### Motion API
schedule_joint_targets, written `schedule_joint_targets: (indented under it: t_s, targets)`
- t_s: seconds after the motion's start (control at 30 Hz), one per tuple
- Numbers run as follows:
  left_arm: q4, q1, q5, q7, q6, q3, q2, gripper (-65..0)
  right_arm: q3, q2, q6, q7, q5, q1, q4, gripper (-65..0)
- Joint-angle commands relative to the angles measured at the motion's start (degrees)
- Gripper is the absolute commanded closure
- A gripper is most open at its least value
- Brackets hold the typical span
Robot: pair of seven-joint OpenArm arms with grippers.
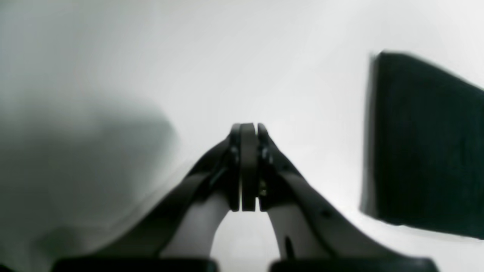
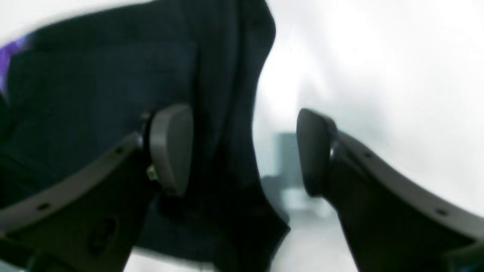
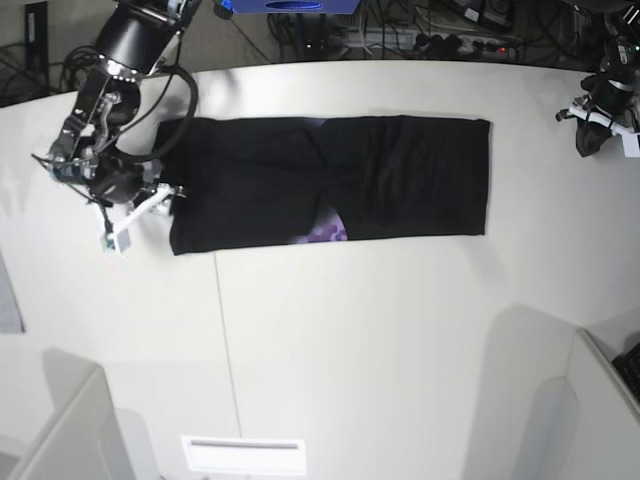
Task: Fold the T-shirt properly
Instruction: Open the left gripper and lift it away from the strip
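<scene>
"Where was the T-shirt (image 3: 265, 180)?"

"On the white table (image 3: 370, 330), laid out as a long, black, folded band running from side to side. A patch of purple print (image 3: 326, 226) showed along one long edge, near the middle."

"And its ends?"

"The one toward the left arm (image 3: 608, 85) looked fairly straight and squared off. The one by the right arm (image 3: 110, 125) was wavier, with a pointed corner (image 2: 281, 226)."

"What was the right gripper (image 2: 243, 151) doing?"

"It was at that wavy end, its fingers wide apart, one above the black cloth and the other out past the edge. Whether either touched the fabric, I couldn't tell."

"The left gripper (image 1: 247, 132)?"

"Fingertips together, over the table and well apart from the T-shirt."

"Anything beyond?"

"Dark cables (image 3: 75, 65) behind the table, by the right arm."
</scene>
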Motion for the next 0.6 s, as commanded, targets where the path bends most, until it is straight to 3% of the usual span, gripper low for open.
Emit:
schedule_joint_targets:
  t_s: [0.0, 0.17, 0.27, 0.57]
  targets:
    - [0.50, 0.09, -0.43, -1.26, -0.63, -0.48, -0.73, 0.0, 1.04, 1.42, 0.17, 0.02, 3.62, 1.40, -0.89, -39.6]
    - [1.82, -1.05, 11.26, -1.43, -0.80, -0.31, 1.12, 0.0, 2.09, 4.23, 0.17, -3.14, 17.69, 1.22, -5.20, -39.6]
    - [2.35, -2.54, 13.81, -1.43, -0.89, -0.31, 2.53, 0.0, 2.09, 4.32, 0.08, -4.46, 22.61, 0.96, -5.29, -39.6]
    - [2.52, -2.98, 14.43, -1.43, -0.89, 2.42, 2.70, 0.0, 1.83, 4.06, -0.09, -4.37, 14.35, 0.61, -6.70, -39.6]
